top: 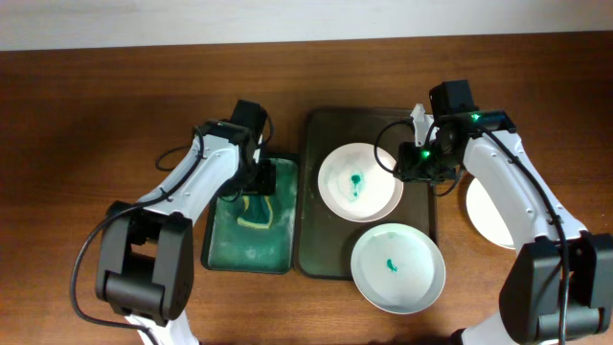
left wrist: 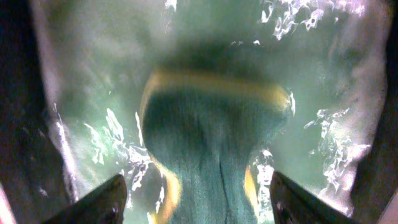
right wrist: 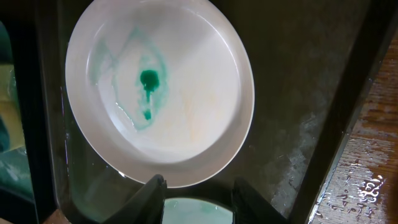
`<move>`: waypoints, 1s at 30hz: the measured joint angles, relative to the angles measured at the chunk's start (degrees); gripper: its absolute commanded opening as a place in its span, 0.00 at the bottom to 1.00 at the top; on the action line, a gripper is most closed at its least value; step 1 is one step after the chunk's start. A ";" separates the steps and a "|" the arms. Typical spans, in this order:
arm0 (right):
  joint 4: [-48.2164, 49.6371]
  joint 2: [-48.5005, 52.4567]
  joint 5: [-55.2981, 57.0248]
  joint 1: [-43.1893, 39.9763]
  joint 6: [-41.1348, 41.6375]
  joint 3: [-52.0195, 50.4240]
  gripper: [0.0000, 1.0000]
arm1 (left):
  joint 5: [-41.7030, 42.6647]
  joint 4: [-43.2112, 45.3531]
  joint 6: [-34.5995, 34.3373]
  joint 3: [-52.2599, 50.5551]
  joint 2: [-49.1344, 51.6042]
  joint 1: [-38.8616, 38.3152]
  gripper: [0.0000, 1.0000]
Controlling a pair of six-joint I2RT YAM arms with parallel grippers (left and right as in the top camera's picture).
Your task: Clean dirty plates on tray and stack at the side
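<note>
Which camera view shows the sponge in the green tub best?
Left wrist: the sponge is large and central, green with a yellow edge. Overhead shows it small. Right wrist shows only a sliver of the tub.

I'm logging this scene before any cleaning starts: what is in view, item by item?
smeared plates: two, white with teal smears, on the tray
third plate: one, white, on the table right of the tray, partly hidden by the right arm
tray: one, dark olive-brown, mid-table
tub: one, green, left of the tray
sponge: one, green with a yellow edge, in the tub
table: one, brown wood
left claw: open, above the sponge
right claw: open, at the upper plate's rim
</note>
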 measured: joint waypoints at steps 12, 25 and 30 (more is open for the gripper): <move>0.28 0.00 0.00 0.00 0.00 0.02 0.36 | -2.05 12.85 2.82 -7.41 -0.74 -2.89 0.64; -1.16 0.00 0.02 0.00 0.02 0.04 0.41 | 4.24 5.29 -3.67 -12.85 -3.93 -5.79 0.00; -0.20 0.17 5.07 -2.29 3.78 0.13 0.41 | 4.94 -4.44 -1.84 0.39 -3.96 -5.95 0.00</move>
